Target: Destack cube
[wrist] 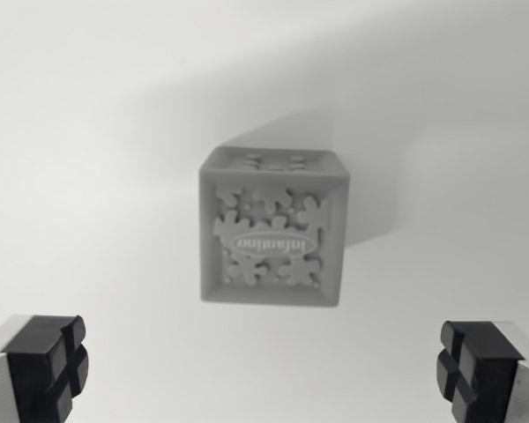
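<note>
Cube (271,231) sits near centre of the wrist view on a pale surface (88,159), its embossed top face upward; whether another cube lies beneath is unclear. Gripper (263,370) fingers (44,366) show at seven and five o'clock, spread wide, holding nothing.

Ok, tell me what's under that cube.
From above, only the cube shows, on the white surface. Anything beneath it is covered, so a second cube cannot be confirmed.
</note>
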`<state>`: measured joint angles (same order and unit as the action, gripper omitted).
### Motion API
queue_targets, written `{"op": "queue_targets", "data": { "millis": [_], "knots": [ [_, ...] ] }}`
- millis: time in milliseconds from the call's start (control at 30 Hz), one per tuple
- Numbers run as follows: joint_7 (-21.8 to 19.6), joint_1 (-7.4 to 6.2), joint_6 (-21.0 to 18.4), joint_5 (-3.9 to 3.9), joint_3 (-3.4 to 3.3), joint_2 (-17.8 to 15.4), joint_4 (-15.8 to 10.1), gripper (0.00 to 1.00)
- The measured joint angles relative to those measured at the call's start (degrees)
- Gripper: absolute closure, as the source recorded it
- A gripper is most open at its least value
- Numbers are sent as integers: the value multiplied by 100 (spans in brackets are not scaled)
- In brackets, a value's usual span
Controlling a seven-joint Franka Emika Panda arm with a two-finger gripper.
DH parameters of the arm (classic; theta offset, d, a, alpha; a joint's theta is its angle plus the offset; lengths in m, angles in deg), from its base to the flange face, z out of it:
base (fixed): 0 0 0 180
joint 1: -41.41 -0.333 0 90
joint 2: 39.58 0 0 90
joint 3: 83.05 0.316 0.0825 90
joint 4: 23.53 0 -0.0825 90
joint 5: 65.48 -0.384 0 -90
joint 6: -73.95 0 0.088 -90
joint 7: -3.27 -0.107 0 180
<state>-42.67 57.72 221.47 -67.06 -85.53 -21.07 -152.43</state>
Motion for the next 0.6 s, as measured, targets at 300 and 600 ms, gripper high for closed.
{"op": "queue_targets", "data": {
  "millis": [300,600],
  "knots": [
    [-21,-4,-469,38,-10,-465,4,0],
    [-46,-4,-981,76,-13,-891,91,0]
  ]
}}
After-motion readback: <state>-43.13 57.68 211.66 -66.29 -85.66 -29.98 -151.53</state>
